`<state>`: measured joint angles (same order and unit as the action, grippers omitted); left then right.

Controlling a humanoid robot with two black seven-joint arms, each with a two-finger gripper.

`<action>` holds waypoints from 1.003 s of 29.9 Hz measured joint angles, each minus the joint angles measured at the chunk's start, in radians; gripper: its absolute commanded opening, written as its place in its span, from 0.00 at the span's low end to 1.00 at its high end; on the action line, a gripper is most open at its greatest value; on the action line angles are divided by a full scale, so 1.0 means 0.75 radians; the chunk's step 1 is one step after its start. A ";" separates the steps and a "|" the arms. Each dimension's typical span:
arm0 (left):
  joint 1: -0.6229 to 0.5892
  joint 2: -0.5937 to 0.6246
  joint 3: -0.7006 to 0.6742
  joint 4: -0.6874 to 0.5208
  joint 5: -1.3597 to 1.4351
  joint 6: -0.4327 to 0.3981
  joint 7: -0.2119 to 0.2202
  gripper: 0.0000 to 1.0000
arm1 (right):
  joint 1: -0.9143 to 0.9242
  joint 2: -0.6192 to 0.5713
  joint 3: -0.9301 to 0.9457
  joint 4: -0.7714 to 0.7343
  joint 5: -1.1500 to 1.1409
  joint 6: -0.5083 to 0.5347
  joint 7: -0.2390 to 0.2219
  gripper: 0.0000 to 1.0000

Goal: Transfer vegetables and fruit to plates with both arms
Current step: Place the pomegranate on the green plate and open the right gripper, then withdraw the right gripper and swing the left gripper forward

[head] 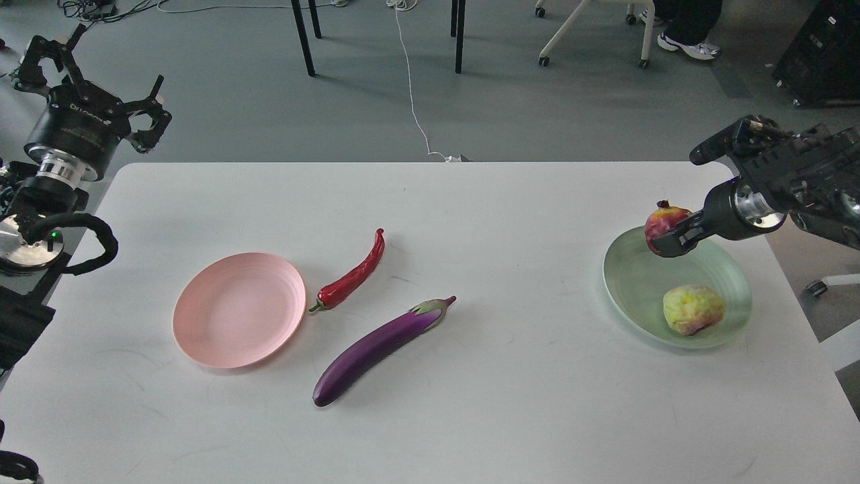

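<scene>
A dark red pomegranate (662,222) is held in my right gripper (668,236), lifted above the far edge of the mint green plate (638,296). A bumpy yellow-green fruit (693,309) lies in that plate. The pale pink plate (238,309) sits empty at the left. A red chili pepper (353,274) lies just right of it. The purple eggplant (376,349) lies diagonally nearer the front. My left gripper (94,64) is open and empty, raised off the table's far left corner.
The white table (430,417) ends close behind the green plate on the right. Chair and table legs (459,37) and a white cable (413,101) stand on the floor beyond the far edge.
</scene>
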<state>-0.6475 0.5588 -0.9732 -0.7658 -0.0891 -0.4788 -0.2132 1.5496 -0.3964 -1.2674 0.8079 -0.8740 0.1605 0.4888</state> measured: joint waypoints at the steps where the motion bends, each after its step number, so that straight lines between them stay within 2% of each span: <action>1: 0.000 0.000 0.000 0.000 0.000 0.000 0.000 0.98 | -0.016 -0.007 0.002 -0.002 -0.001 -0.020 0.000 0.70; 4: 0.000 -0.005 0.001 0.000 0.002 0.003 0.000 0.98 | -0.063 -0.022 0.008 -0.012 -0.002 -0.097 0.000 0.90; 6: 0.000 -0.009 0.001 0.000 0.002 0.007 0.000 0.98 | -0.082 -0.025 0.021 -0.013 0.001 -0.141 0.000 0.95; 18: -0.013 -0.003 0.007 -0.004 0.009 -0.003 0.011 0.98 | -0.081 -0.065 0.098 -0.009 0.045 -0.182 0.000 0.98; 25: -0.062 0.017 0.006 -0.035 0.167 -0.013 0.018 0.98 | -0.012 -0.191 0.573 -0.031 0.250 -0.160 0.000 0.99; 30: -0.066 0.100 0.008 -0.220 0.408 0.001 0.013 0.98 | -0.052 -0.231 0.975 -0.130 0.292 -0.034 0.000 0.99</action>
<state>-0.6973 0.6335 -0.9672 -0.9306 0.2168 -0.4783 -0.2033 1.5104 -0.5698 -0.5359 0.7107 -0.6550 0.1347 0.4884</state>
